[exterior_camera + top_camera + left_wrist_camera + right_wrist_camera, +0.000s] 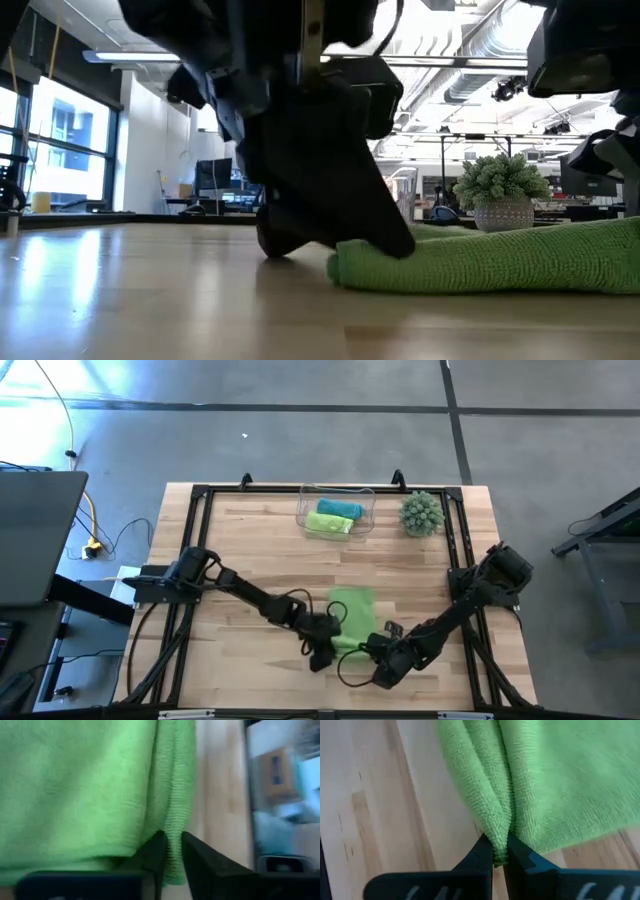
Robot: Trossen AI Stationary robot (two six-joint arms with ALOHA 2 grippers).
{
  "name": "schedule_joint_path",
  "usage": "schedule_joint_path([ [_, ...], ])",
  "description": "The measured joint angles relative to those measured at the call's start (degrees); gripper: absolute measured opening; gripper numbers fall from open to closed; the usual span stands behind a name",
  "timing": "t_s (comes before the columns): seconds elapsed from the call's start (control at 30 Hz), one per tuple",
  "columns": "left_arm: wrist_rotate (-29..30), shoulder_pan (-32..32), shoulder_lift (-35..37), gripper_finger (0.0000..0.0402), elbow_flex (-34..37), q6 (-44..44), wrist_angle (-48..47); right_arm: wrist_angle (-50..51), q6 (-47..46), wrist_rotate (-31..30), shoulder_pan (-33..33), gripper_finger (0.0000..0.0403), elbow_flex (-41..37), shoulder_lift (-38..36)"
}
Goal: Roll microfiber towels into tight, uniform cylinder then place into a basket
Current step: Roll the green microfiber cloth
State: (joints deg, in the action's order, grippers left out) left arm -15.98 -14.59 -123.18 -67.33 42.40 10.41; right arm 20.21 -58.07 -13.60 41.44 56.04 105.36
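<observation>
A lime green microfiber towel [352, 605] lies on the wooden table near its front edge, its near end folded into a thick rounded edge [480, 258]. My left gripper [330, 643] is at that end's left corner, shut on the towel's edge. My right gripper [365, 651] is at the right corner, shut on a fold of the same towel. The clear basket [337, 510] stands at the far edge with a teal towel roll [340, 508] and a lime green roll [330, 523] inside. My left gripper pinches the towel's side edge [173, 837] between its two fingers, slanting down from the table's left. The towel lies on the table by the fingers. My right gripper pinches a raised fold of the towel [500, 840] between its two fingertips, slanting down from the near right; the cloth puckers into a ridge at the fingers and the rest lies on the table.
A round spiky green plant ball [422, 513] in a pot stands to the right of the basket. Black frame rails [200, 495] run along the table's edges. Bare wood lies between the towel and the basket.
</observation>
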Motion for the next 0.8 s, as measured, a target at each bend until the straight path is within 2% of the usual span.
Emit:
schedule_joint_path([
  [0.07,-5.0,-0.1,0.0,0.0034,-0.1,2.5,2.5,-0.2,1.3,0.9,-0.3,0.0,-0.1,0.0],
  [0.13,-7.0,-0.4,0.6,0.0013,-1.3,2.6,2.7,-0.6,2.8,1.2,-0.7,0.0,-0.1,0.0],
  [0.27,-6.7,-0.1,1.4,0.0006,-3.0,2.8,1.6,-2.7,4.8,2.3,-1.1,0.0,0.0,0.0],
  [0.37,-5.3,0.8,1.6,0.0013,-3.5,-0.5,0.9,-3.2,5.6,2.5,-1.1,0.0,-0.1,0.0],
  [0.53,-4.2,0.3,1.8,0.0043,-3.8,-11.0,0.9,-3.0,5.7,2.6,-1.0,0.0,-0.1,0.0],
  [0.7,-3.6,-1.0,1.9,0.0101,-3.9,-19.6,-0.6,-2.9,5.9,2.6,-1.0,0.0,-0.1,0.0],
  [0.8,-2.7,-1.9,2.0,0.0133,-3.9,-28.1,-2.2,-2.9,5.9,2.6,-1.0,0.0,-0.1,0.0],
])
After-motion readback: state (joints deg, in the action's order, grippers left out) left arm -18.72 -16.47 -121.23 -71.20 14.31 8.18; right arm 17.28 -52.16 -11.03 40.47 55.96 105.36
